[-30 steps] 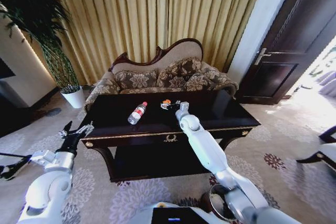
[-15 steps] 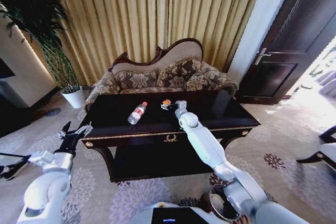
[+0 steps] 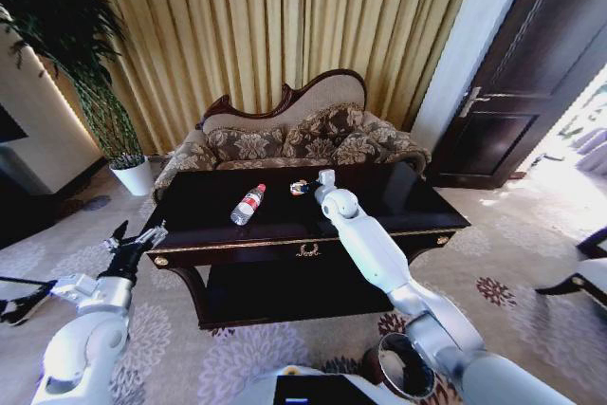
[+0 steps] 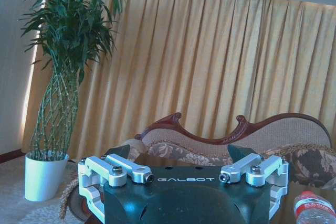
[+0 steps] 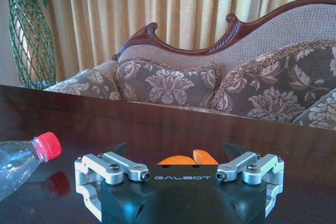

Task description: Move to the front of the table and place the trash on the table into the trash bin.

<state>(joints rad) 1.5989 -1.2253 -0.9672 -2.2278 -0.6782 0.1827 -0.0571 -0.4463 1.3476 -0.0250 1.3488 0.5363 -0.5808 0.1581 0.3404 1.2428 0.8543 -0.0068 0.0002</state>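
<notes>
At lower left of head view, left gripper (image 3: 136, 239) hovers beside the table (image 3: 398, 198), fingers spread apart, nothing in them. Lower right: trash bin (image 3: 406, 367) on carpet by the base. Mid-frame, right gripper (image 3: 305, 186) reaches over tabletop, jaws parted w/ orange piece (image 5: 187, 159) between them. Bottle (image 3: 248, 204) lies just left, red cap toward sofa (image 3: 294, 144) behind.
</notes>
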